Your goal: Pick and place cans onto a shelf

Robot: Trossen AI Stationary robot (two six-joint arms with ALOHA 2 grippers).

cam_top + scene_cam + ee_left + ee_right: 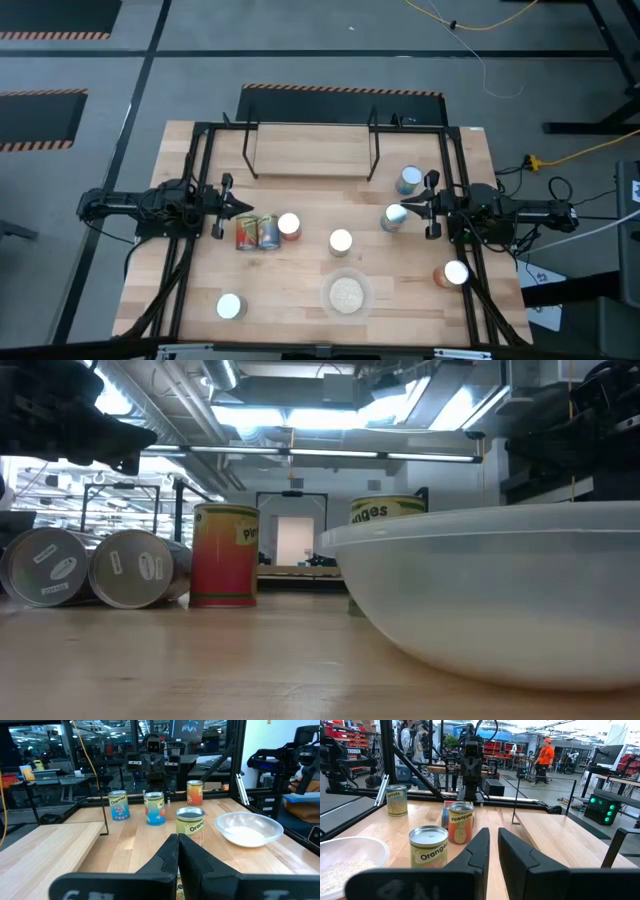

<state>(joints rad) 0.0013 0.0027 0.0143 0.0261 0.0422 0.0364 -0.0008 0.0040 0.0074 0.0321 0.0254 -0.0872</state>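
Your right gripper (404, 211), jaws slightly apart, is holding still above the table; left gripper (246, 207) is waiting closed

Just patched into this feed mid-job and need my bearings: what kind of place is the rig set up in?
Most likely a robotics lab or workshop floor. Beyond the wooden table and its shelf there are striped hazard markings on a grey floor, a loose yellow cable, and people among racks of equipment.

bowl (347, 294) before shelf (310, 150), cans (340, 241) between
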